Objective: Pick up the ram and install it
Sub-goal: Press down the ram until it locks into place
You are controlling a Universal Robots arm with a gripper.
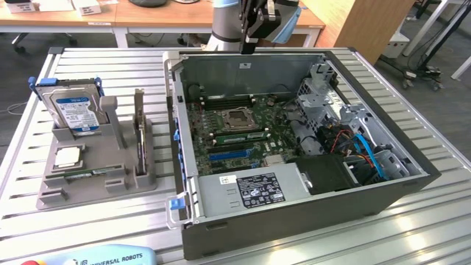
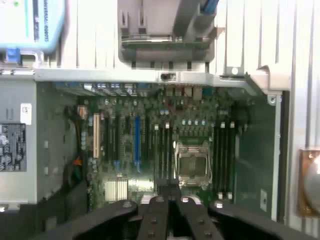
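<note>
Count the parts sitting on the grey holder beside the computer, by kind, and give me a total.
Hard drive: 1
Processor: 1
Ram stick: 1
Expansion card: 1
Total: 4

Slatted metal table (image 1: 110, 61); open computer case (image 1: 294, 221) directly below gripper (image 1: 248, 51); grey parts holder (image 1: 96, 176) well aside; teach pendant (image 1: 96, 256) farthest from it.

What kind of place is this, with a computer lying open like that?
Probably a robotics lab or workshop: an opened computer case lies on a slatted metal table, a grey parts holder beside it, wooden desks behind.
</note>
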